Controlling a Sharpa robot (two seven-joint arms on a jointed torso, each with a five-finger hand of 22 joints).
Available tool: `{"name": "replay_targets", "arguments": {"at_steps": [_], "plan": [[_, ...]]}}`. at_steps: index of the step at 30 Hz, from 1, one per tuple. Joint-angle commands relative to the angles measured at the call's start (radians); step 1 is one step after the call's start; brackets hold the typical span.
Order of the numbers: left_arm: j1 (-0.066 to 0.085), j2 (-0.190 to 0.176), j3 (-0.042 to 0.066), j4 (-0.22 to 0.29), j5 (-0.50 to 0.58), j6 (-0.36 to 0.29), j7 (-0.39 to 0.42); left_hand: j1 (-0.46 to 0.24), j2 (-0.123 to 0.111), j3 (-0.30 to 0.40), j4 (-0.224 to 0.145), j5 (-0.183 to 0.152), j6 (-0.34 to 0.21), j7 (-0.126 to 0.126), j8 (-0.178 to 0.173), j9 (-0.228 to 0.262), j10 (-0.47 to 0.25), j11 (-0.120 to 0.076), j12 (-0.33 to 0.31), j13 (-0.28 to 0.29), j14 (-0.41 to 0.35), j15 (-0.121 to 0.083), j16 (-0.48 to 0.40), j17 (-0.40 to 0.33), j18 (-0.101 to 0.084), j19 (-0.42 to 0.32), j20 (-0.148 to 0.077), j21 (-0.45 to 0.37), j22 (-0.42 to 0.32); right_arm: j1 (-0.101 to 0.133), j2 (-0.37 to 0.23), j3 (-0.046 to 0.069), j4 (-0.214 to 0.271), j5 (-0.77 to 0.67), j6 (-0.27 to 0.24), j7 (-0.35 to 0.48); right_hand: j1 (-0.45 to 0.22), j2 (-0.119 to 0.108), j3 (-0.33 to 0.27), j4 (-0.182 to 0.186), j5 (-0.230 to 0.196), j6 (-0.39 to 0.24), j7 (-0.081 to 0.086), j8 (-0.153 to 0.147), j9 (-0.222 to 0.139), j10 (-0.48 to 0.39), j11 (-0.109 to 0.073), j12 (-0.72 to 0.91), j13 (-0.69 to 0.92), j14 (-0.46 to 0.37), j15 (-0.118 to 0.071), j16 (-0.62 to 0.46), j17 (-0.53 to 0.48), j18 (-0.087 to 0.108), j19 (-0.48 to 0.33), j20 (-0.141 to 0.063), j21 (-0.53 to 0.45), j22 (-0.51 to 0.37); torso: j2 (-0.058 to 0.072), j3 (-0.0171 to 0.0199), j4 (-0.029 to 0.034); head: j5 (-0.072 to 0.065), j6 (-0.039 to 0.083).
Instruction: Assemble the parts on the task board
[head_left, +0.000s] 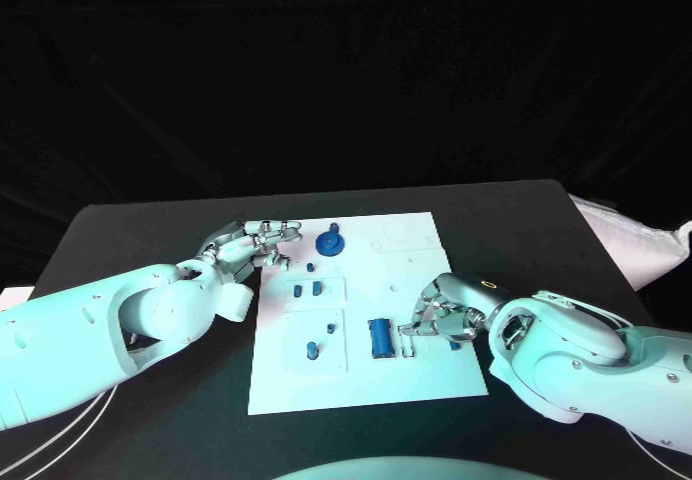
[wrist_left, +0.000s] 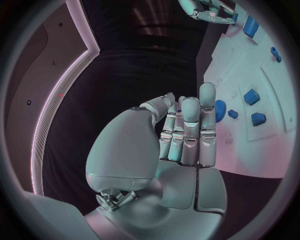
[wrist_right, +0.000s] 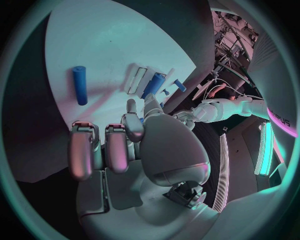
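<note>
Left hand (head_left: 257, 243) at the task board's (head_left: 418, 375) far-left corner, fingers curled together, nothing visibly held. Bare black tabletop (head_left: 144, 225) lies beyond it. Round blue part (head_left: 332, 242) just right of its fingertips. Blue cylinder (head_left: 381, 337) lies mid-board, long axis running near-to-far. Right hand (head_left: 440, 318) beside it at the right edge; cannot tell whether it holds anything.

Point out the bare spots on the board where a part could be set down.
Bare: the task board strip nearest the robot, below the blue cylinder, and its far right corner. Crowded: the left column of small blue parts, the left hand, the right hand.
</note>
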Motion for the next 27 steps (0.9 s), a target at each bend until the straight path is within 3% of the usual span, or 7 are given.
{"name": "replay_targets", "arguments": {"at_steps": [1, 6, 13, 20, 27], "plan": [[0.000, 0.001, 0.001, 0.002, -0.006, 0.017, 0.004, 0.000, 0.006, -0.005, -0.001, -0.003, -0.005, 0.004, 0.003, -0.001, -0.009, -0.001, 0.007, 0.001, -0.007, -0.001, -0.005, -0.001, 0.018, -0.006, 0.000, -0.005, -0.001, 0.013, -0.031, 0.001, 0.015, 0.045, -0.038, 0.027, -0.002, -0.005, -0.001, 0.004, 0.006, -0.013, 0.004, -0.011, -0.004, -0.001, 0.006, -0.012, -0.007, 0.060, 0.009, 0.003, 0.009, -0.007, -0.006, 0.007, -0.004, 0.042, 0.000, -0.0002, 0.0002, -0.006, 0.001], [0.000, 0.001, 0.001, 0.004, -0.007, 0.016, 0.005, 0.000, 0.006, -0.005, -0.001, -0.003, -0.005, 0.004, 0.003, -0.001, -0.009, -0.001, 0.007, 0.001, -0.007, -0.001, -0.005, -0.001, 0.018, -0.006, 0.000, -0.005, -0.001, 0.032, -0.090, 0.001, 0.021, 0.014, 0.030, 0.006, 0.018, 0.003, 0.005, -0.002, 0.024, -0.031, 0.016, -0.042, -0.016, -0.007, 0.016, -0.019, -0.009, 0.061, 0.017, 0.006, 0.015, -0.008, -0.005, 0.016, -0.003, 0.045, 0.000, -0.0014, 0.0018, -0.017, 0.001], [0.000, 0.001, 0.001, 0.009, -0.008, 0.016, 0.008, 0.000, 0.006, -0.005, -0.001, -0.003, -0.005, 0.004, 0.003, -0.001, -0.009, -0.001, 0.007, 0.001, -0.007, -0.001, -0.005, -0.001, 0.018, -0.006, 0.000, -0.005, -0.001, 0.039, -0.147, -0.001, 0.011, -0.088, 0.117, -0.013, 0.019, 0.003, 0.005, -0.001, 0.024, -0.027, 0.017, -0.047, -0.018, -0.007, 0.017, -0.020, -0.010, 0.061, 0.019, 0.010, 0.020, -0.009, -0.001, 0.018, -0.001, 0.050, 0.000, -0.0014, 0.0002, -0.034, 0.002], [0.000, 0.002, 0.001, 0.011, -0.009, 0.016, 0.009, 0.000, 0.006, -0.005, -0.001, -0.003, -0.005, 0.004, 0.003, -0.001, -0.009, -0.001, 0.007, 0.001, -0.007, -0.001, -0.005, -0.001, 0.018, -0.006, 0.000, -0.005, -0.001, 0.035, -0.149, -0.005, -0.009, -0.132, 0.166, -0.019, 0.011, 0.001, -0.001, 0.007, 0.020, -0.006, 0.014, -0.052, -0.019, -0.009, 0.016, -0.028, -0.014, 0.060, 0.019, 0.007, 0.017, -0.009, -0.002, 0.020, -0.001, 0.050, 0.000, -0.0004, 0.0018, -0.042, 0.004], [0.000, 0.002, 0.001, 0.010, -0.009, 0.017, 0.009, 0.000, 0.006, -0.005, -0.001, -0.003, -0.005, 0.004, 0.003, -0.001, -0.009, -0.001, 0.007, 0.001, -0.007, -0.001, -0.005, -0.001, 0.018, -0.006, 0.000, -0.005, -0.001, 0.023, -0.128, -0.007, -0.032, -0.145, 0.183, -0.020, 0.007, -0.003, -0.006, 0.011, 0.016, -0.004, 0.014, -0.058, -0.021, -0.013, 0.017, -0.038, -0.021, 0.060, 0.019, 0.007, 0.016, -0.008, -0.005, 0.020, -0.003, 0.047, 0.000, -0.0007, 0.0038, -0.040, 0.004]]}}
